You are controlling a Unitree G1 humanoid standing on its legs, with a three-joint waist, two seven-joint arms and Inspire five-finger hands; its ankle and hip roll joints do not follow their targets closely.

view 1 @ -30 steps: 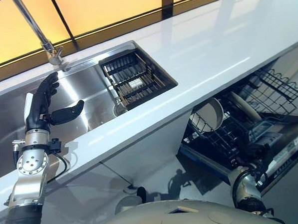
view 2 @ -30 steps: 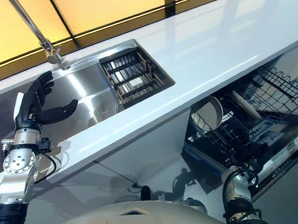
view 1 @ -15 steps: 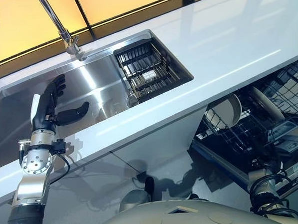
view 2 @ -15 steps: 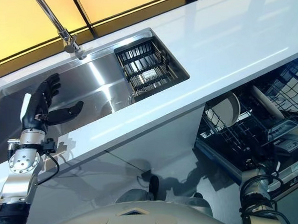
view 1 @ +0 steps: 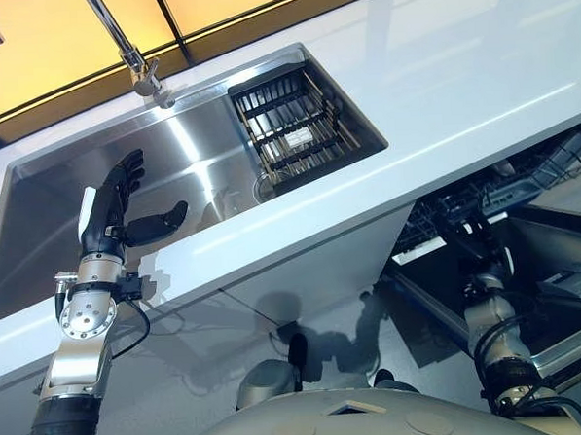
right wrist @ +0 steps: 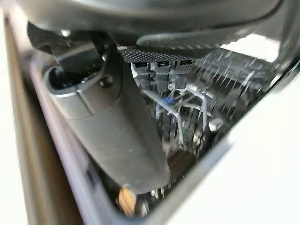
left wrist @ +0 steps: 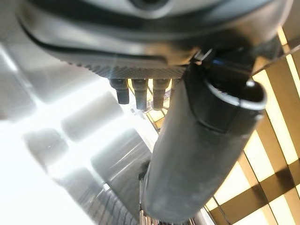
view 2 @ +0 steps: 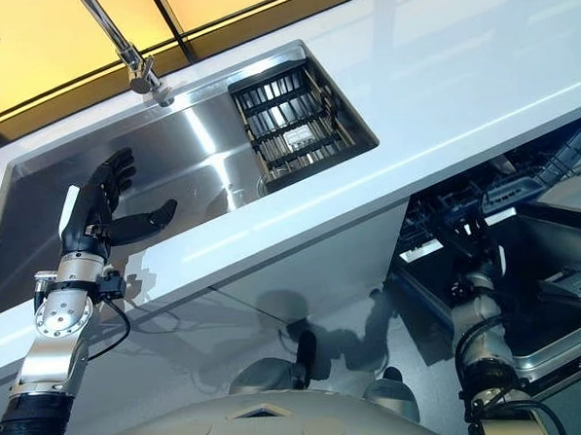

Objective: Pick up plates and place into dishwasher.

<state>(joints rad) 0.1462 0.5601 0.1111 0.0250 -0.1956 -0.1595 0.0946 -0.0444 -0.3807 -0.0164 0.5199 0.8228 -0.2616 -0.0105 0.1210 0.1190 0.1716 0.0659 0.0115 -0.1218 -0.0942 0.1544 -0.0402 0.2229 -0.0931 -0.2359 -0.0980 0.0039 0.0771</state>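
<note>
My left hand (view 1: 113,205) is raised over the steel sink (view 1: 48,230), open and holding nothing; its wrist view shows straight fingers (left wrist: 136,89) and a stretched thumb. At the lower right, my right hand (view 1: 480,254) reaches up to the front of the dark wire dishwasher rack (view 1: 508,179), which sits mostly under the counter. Past that hand's straight fingers (right wrist: 159,75), its wrist view shows the rack's wires (right wrist: 190,110) close by, with nothing held. I cannot make out any plates.
A black wire basket (view 1: 296,129) fills the sink's right end, and a tall tap (view 1: 131,55) stands behind the sink. The white counter (view 1: 458,63) runs off to the right. Below the rack, the dishwasher's door (view 1: 568,310) lies open.
The camera has swung, shifting the whole picture. My right hand has moved forward with the rack's front, toward the counter. The rack now lies further under the counter, hiding its white plates.
</note>
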